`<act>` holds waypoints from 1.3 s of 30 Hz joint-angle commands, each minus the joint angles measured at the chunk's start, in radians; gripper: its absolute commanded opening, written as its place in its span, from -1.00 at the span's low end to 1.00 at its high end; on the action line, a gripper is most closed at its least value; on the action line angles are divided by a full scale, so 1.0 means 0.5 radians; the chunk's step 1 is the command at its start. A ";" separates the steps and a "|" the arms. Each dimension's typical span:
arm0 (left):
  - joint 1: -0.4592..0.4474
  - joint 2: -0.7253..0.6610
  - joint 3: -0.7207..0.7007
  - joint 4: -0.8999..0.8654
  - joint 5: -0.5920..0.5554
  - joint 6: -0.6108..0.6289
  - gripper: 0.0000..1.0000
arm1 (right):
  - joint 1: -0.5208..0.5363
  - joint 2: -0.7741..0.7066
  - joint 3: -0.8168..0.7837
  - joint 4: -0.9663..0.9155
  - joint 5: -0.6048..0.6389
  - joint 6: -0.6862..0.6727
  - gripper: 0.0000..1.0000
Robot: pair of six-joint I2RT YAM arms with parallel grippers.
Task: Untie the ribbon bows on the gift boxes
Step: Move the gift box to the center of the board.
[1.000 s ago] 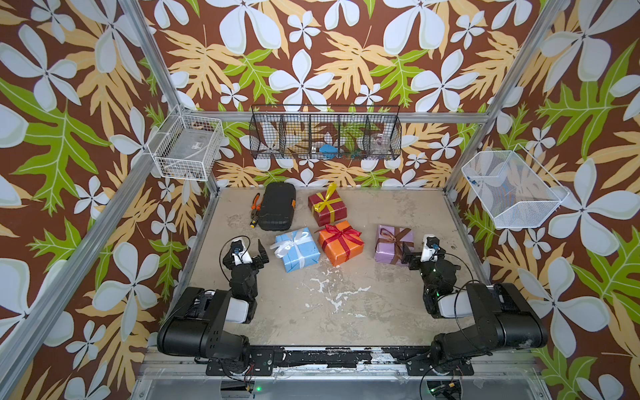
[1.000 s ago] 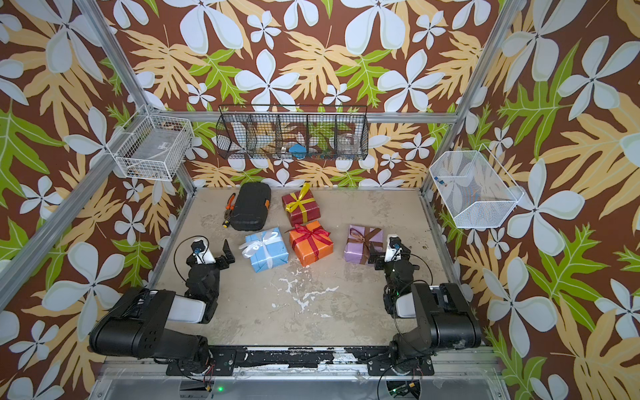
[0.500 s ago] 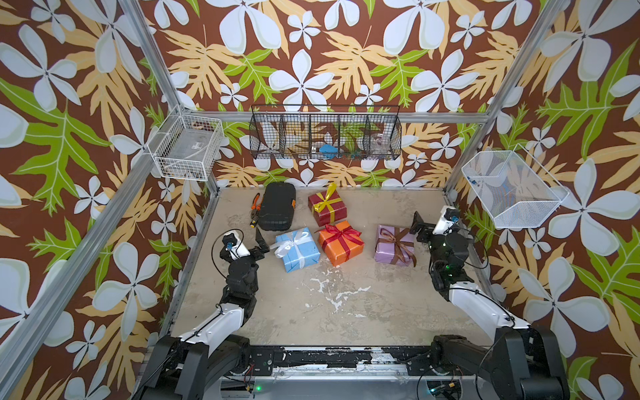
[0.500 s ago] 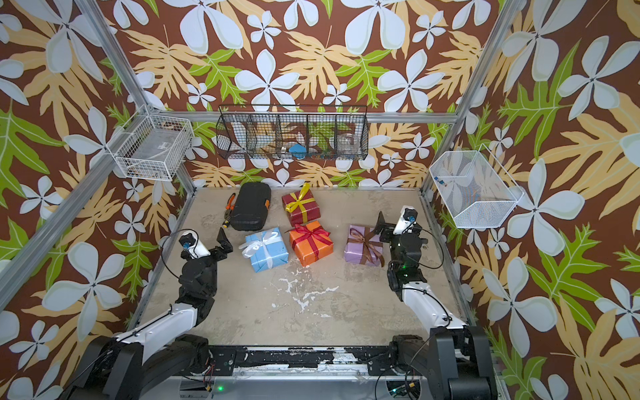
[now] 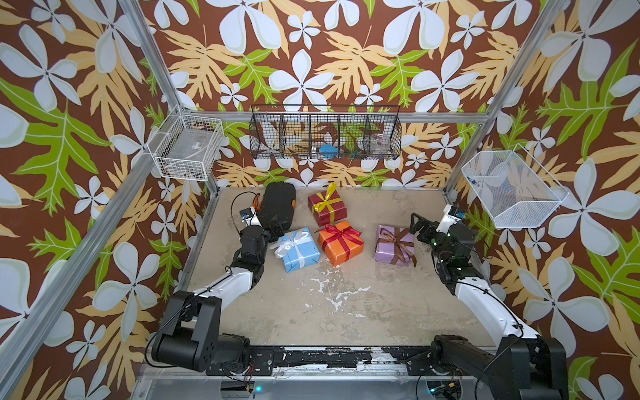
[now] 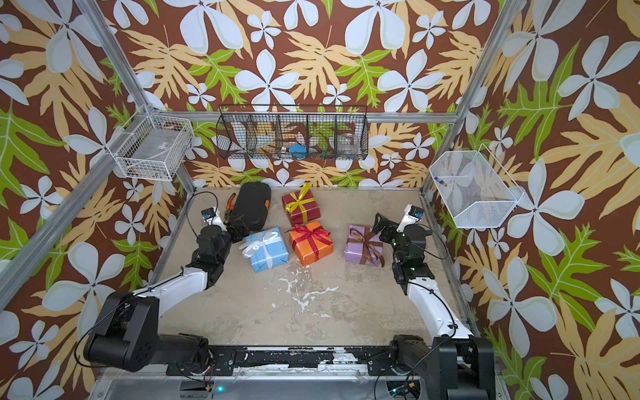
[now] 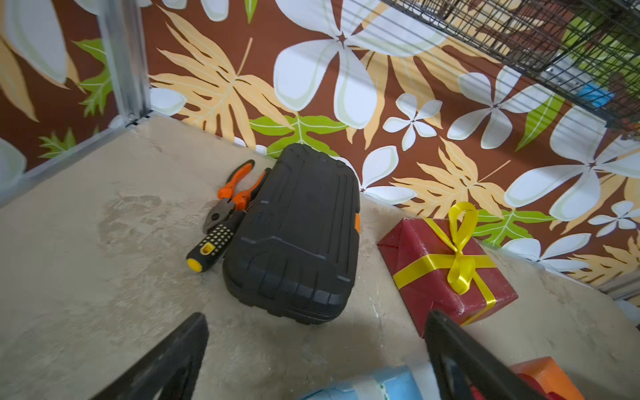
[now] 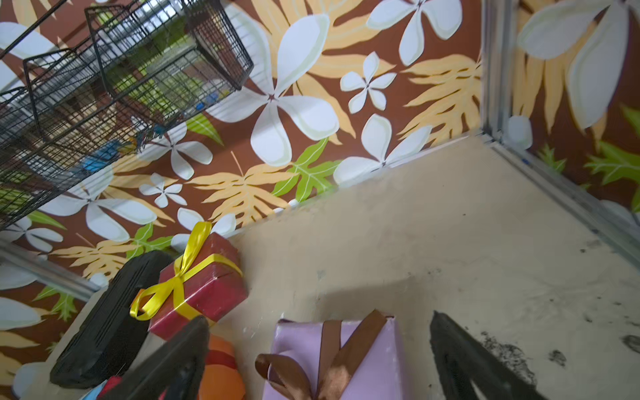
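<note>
A: Four small paper-wrapped gift boxes, all on the beige counter [image 5: 311, 311], every bow tied. Item one: light blue box [image 5: 298, 250] with white satin ribbon bow [image 5: 288, 245]. Item two: orange box [image 5: 341, 243] with red ribbon bow [image 5: 343, 234], just right of the blue one.

B: Items three and four?

A: Dark red box [image 5: 327, 209] with yellow ribbon bow [image 5: 326, 202], behind the orange one, near the back wall. Lilac box [image 5: 395, 245] with brown ribbon bow [image 5: 394, 240], apart to the right.

B: Pincers?

A: Left pincer [image 5: 277, 227]: jaws spread wide, holding nothing, beside the blue box's far left corner. Right pincer [image 5: 419, 225]: jaws spread wide, holding nothing, just beside the lilac box's right edge.

B: Other stock?

A: One black ribbed plastic tool case [image 5: 277, 207], left of the dark red box; orange-handled pliers [image 7: 231, 197] and a black-and-yellow screwdriver [image 7: 212, 244] lying against its left side. Three wire baskets on the walls: white [image 5: 187, 147], black with compartments [image 5: 325, 133], white mesh [image 5: 512, 188].
</note>
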 commanded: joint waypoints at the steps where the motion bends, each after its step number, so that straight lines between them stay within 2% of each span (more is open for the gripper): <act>1: 0.001 0.116 0.119 -0.097 0.166 0.009 0.99 | 0.001 0.045 -0.003 -0.121 -0.353 0.065 0.99; 7: 0.001 0.415 0.408 -0.260 0.346 0.195 0.99 | 0.070 0.140 -0.017 -0.107 -0.606 0.008 1.00; 13: 0.001 0.707 0.725 -0.583 0.467 0.309 0.90 | 0.096 0.206 0.032 -0.135 -0.698 -0.029 0.99; 17: -0.001 0.816 0.783 -0.651 0.637 0.310 0.78 | 0.107 0.194 0.044 -0.156 -0.688 -0.047 1.00; 23: -0.065 0.778 0.680 -0.654 0.781 0.287 0.75 | 0.151 0.147 0.071 -0.210 -0.653 -0.074 0.99; 32: -0.208 0.561 0.373 -0.635 0.809 0.188 0.70 | 0.244 0.073 0.080 -0.311 -0.556 -0.131 0.99; 39: -0.395 0.460 0.178 -0.564 0.920 0.105 0.69 | 0.363 0.007 0.095 -0.409 -0.476 -0.146 0.97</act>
